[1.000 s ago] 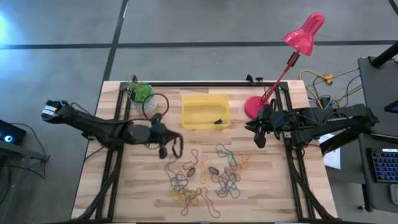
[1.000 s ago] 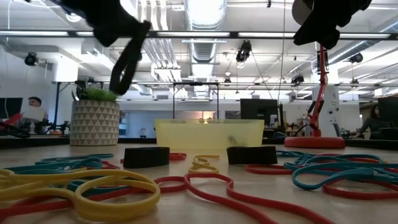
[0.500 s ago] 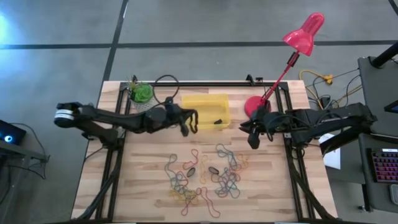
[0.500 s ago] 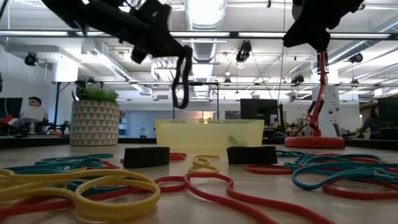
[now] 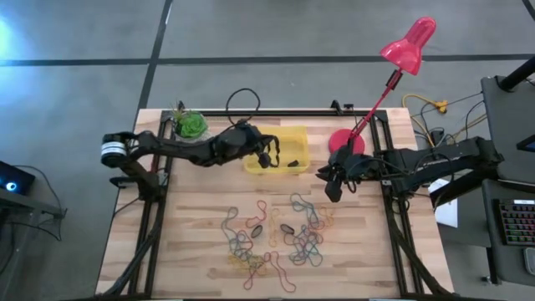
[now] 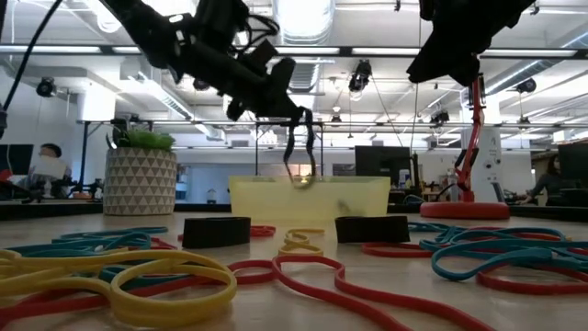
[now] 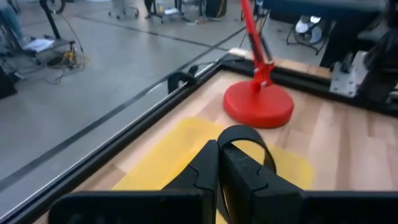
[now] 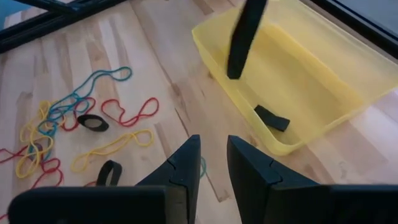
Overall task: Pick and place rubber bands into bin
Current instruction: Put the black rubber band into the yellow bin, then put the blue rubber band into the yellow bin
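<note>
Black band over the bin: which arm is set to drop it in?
Left. The left gripper is shut on the black band, hanging over the bin. The right gripper hovers beside the bin, holding nothing.

High view: straight down from above, far off, whole table (image 5: 192, 242) plus both arms and floor around. Low view: at table-top height, level across, very near the rubber bands (image 6: 175, 276), facing the bin (image 6: 308, 198), plant pot (image 6: 140, 179) and room behind. Left wrist view: close, forward past own closed fingers (image 7: 233, 171), over bin toward lamp base (image 7: 258, 106) and floor beyond table edge. Right wrist view: looking steeply down past own fingers (image 8: 245, 165) at table. Bin shared by all four; lamp base by high, low, left wrist; bands by high, low, right wrist.
</note>
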`<move>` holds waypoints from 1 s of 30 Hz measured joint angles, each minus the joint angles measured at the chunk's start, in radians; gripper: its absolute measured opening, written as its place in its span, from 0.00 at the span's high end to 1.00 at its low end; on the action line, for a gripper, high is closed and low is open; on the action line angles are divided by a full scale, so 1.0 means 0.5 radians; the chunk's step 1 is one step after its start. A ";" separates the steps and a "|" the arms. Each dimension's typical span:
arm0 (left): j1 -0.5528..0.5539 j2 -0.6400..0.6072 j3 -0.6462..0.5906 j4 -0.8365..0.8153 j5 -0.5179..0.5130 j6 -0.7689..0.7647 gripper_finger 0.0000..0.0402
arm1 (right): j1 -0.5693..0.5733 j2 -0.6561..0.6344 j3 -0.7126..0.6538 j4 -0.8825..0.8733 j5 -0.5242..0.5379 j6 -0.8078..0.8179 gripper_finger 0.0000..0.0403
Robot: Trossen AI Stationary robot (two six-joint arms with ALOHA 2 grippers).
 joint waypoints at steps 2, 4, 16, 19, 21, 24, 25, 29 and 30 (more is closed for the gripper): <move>0.033 0.024 0.000 -0.016 0.004 -0.001 1.00 | 0.000 0.010 0.001 0.032 -0.001 0.000 0.83; 0.060 0.032 0.000 -0.053 0.004 -0.001 1.00 | 0.000 0.014 0.001 0.028 -0.002 0.000 0.84; 0.128 0.007 0.000 -0.280 0.125 0.000 0.84 | 0.000 0.022 0.001 0.048 0.001 -0.053 0.85; 0.128 0.005 0.002 -0.283 0.126 0.000 0.78 | 0.000 0.022 0.001 0.051 0.001 -0.058 0.85; 0.128 -0.001 0.002 -0.287 0.127 0.000 0.75 | 0.000 0.022 0.001 0.052 0.001 -0.061 0.85; 0.128 -0.006 0.002 -0.288 0.127 0.000 0.72 | 0.000 0.031 -0.001 0.053 0.001 -0.059 0.85; 0.128 -0.012 0.002 -0.305 0.136 0.000 0.72 | 0.000 0.035 -0.002 0.053 0.000 -0.059 0.85; 0.146 -0.048 0.042 -0.566 0.247 -0.037 0.72 | 0.000 0.048 -0.007 0.063 -0.020 -0.055 0.85; 0.152 -0.055 0.064 -0.678 0.258 -0.046 0.72 | 0.000 0.050 -0.008 0.063 -0.022 -0.055 0.85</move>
